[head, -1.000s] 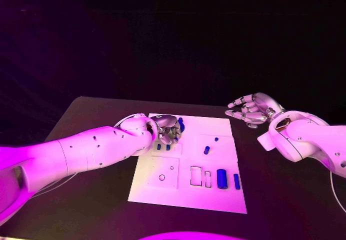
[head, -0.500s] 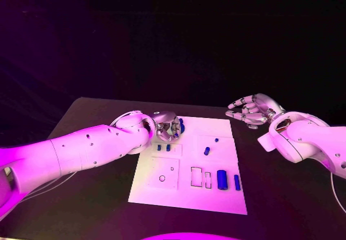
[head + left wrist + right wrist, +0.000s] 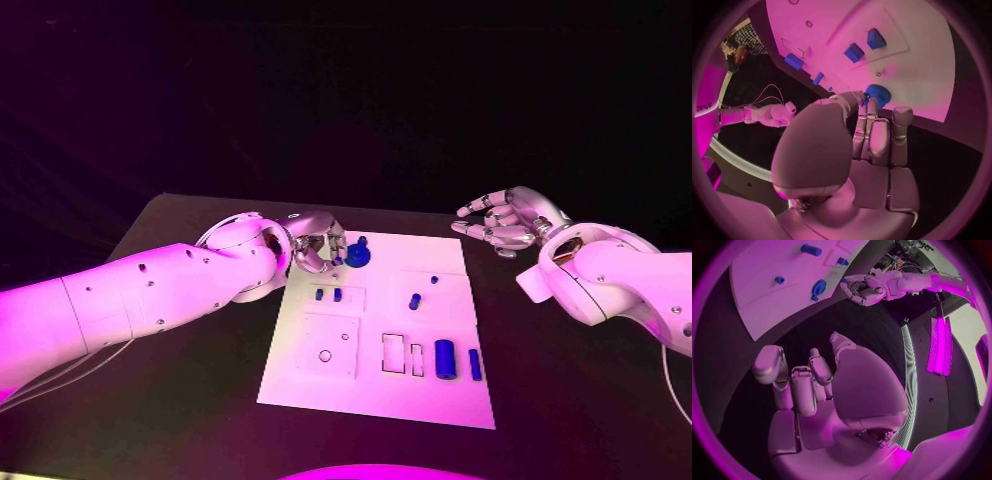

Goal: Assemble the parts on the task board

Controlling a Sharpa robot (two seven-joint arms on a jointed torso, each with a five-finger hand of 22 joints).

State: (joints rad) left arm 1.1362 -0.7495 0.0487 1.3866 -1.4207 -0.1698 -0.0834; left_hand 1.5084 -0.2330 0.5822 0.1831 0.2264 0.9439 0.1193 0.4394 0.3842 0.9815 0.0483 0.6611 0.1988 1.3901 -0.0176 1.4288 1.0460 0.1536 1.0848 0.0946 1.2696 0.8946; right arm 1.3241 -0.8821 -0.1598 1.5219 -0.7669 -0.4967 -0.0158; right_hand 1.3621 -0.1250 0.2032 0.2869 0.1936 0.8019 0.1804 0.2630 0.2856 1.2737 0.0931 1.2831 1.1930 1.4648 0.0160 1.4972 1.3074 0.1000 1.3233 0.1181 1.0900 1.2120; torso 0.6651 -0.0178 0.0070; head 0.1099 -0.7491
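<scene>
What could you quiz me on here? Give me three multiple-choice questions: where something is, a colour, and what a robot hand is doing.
1. Where is the round toothed part?
A. At the task board's far edge, by the left robot hand
B. At the board's near edge
C. Off the board

2. What colour are the small parts?
A. Yellow
B. Blue
C. Green

3. What is the right robot hand doing?
A. Gripping a part
B. Pressing on the board
C. Held off the board, holding nothing

Answers: 1 A, the head view shows it there at the fingertips; 2 B, every piece looks blue; 3 C, its fingers are apart over dark table.
</scene>
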